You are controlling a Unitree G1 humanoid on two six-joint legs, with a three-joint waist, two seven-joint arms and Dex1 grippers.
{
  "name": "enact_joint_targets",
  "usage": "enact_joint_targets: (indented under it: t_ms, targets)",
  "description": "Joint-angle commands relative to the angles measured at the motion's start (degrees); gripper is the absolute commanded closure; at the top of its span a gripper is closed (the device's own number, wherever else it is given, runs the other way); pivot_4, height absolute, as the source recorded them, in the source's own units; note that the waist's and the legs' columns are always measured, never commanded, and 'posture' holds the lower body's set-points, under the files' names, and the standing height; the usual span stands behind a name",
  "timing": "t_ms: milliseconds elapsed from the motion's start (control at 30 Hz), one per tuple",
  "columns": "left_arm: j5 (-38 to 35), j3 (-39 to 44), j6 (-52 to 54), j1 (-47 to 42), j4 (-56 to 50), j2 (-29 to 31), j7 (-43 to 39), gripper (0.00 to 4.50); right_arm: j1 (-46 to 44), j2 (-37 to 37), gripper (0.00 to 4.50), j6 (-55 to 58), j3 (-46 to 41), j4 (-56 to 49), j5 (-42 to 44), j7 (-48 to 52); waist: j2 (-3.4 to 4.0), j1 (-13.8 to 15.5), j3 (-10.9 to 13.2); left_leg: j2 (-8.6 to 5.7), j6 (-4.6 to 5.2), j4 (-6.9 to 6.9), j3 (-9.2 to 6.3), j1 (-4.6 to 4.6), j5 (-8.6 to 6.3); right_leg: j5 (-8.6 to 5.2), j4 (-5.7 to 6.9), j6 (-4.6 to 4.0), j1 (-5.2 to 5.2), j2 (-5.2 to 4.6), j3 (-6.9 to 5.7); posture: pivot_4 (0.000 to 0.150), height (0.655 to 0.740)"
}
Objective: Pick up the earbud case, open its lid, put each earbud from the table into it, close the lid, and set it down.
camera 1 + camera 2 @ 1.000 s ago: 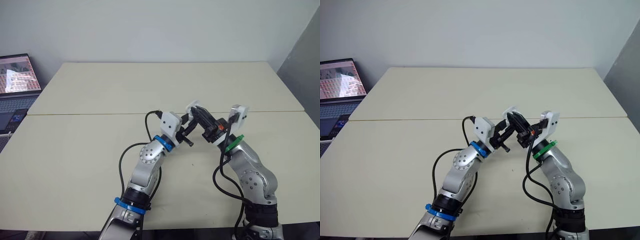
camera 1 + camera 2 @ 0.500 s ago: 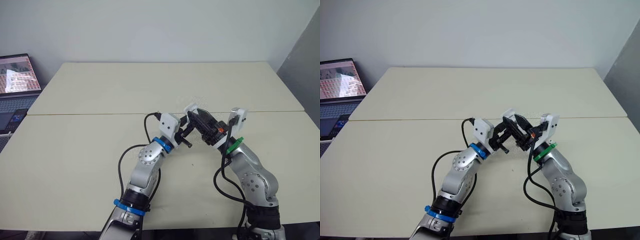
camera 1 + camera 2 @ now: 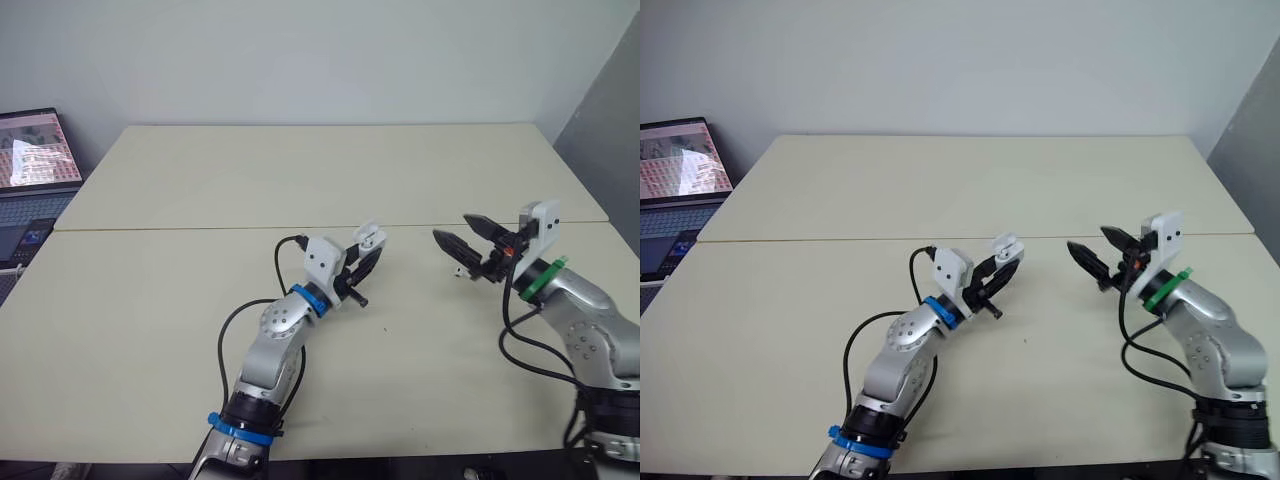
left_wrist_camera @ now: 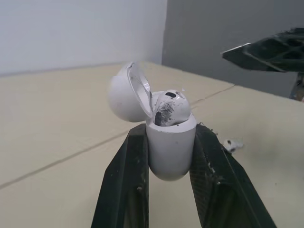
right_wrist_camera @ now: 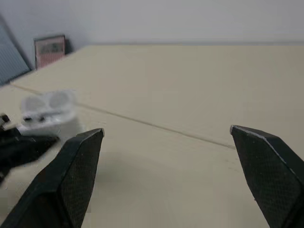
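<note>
My left gripper (image 3: 362,260) is shut on the white earbud case (image 4: 170,142), holding it upright a little above the table's middle. The lid (image 4: 126,92) stands open, and one earbud (image 4: 168,107) sits in the case. Another small white earbud (image 4: 231,144) lies on the table beyond the case. My right gripper (image 3: 452,227) hovers to the right of the case, well apart from it, open and empty. In the right wrist view the case (image 5: 50,114) shows beyond the black fingers (image 5: 76,161).
A laptop (image 3: 35,160) with a lit screen stands off the table's left edge. The cream table (image 3: 300,170) has a seam running across its middle. A grey wall panel rises at the far right.
My right gripper has opened and pulled away to the right from the case. My left gripper, still holding the case, has shifted slightly left and down.
</note>
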Motion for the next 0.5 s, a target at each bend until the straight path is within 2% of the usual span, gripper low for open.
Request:
enact_joint_targets:
  t_ms: [33,167,367,467,500]
  targets:
    - [-1.6,0.0,1.6,1.7,-5.1,1.6,-1.5,3.74,0.6,-4.1,0.03,-2.5,2.2,5.7,-5.5,4.6,0.0,0.0,0.0,0.0,0.0,0.0,0.01,0.0,0.0,0.0,0.0,0.0,0.0,0.0,0.02,0.15,0.74]
    - [-1.7,-0.3,2.7,3.2,-6.5,3.2,-2.1,3.74,-1.6,-4.6,0.03,-6.2,6.5,13.2,-11.9,5.8,0.0,-0.2,0.0,0.03,0.0,0.0,0.07,0.06,0.0,0.0,0.04,0.0,0.0,0.01,0.09,0.15,0.74]
    - [-1.5,-0.1,3.5,3.3,-7.2,3.1,-1.5,3.74,-4.9,-1.8,0.03,-9.7,8.9,20.3,-16.7,5.6,0.0,0.0,0.0,0.02,-0.02,0.02,0.07,0.03,0.01,0.0,0.02,0.0,0.0,-0.01,0.09,0.15,0.74]
    - [-1.9,0.2,4.1,3.6,-7.6,2.8,-1.0,3.74,-5.2,-1.6,0.61,-10.3,9.0,21.4,-17.4,6.4,0.0,0.0,0.0,0.01,-0.02,0.02,0.08,0.03,0.01,0.0,0.02,0.0,0.0,-0.02,0.1,0.15,0.74]
    - [-2.0,0.2,4.2,3.7,-7.6,2.7,-1.0,3.74,-5.2,-1.6,0.98,-10.2,9.0,21.2,-17.4,7.0,0.0,0.0,0.0,0.01,-0.02,0.02,0.08,0.03,0.01,0.0,0.02,0.0,0.0,-0.02,0.09,0.15,0.74]
